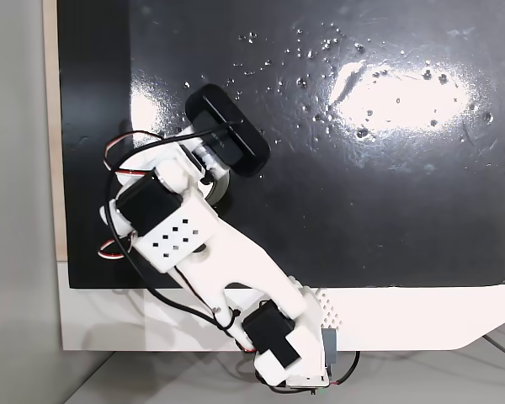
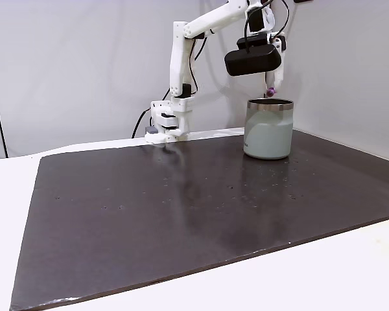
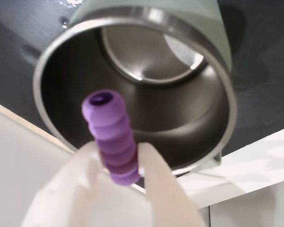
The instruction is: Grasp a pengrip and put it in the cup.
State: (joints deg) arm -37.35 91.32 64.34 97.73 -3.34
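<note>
Right now the biggest thing under me is the black mat (image 2: 181,214), glossy and speckled with small pale flecks, lying on the white worktop (image 2: 350,272). Taking the cup (image 2: 268,128) as my landmark: in the fixed view from the side, it stands near the mat's far edge, and the mat stretches bare in front of it and out to its left, with a white strip of worktop beyond the near edge. My white arm (image 2: 181,65) rises from its base (image 2: 165,123), which sits to the left of the cup at the mat's far border, and arches over toward the cup.

The cup has a pale greenish-white outer wall and a shiny steel rim; in the wrist view its mouth (image 3: 132,71) gapes open, steel inside, with a bright round bottom.

My claw (image 3: 122,163) hangs just above the cup's rim, narrowed around the pengrip (image 3: 111,137), pinching its lower end from both sides. The pengrip is a small lilac-purple tube, ribbed in rounded rings, hollow at the tip, and that open tip points toward the cup's mouth. From the side it shows as a tiny purple dot (image 2: 270,92) just above the rim.
</note>
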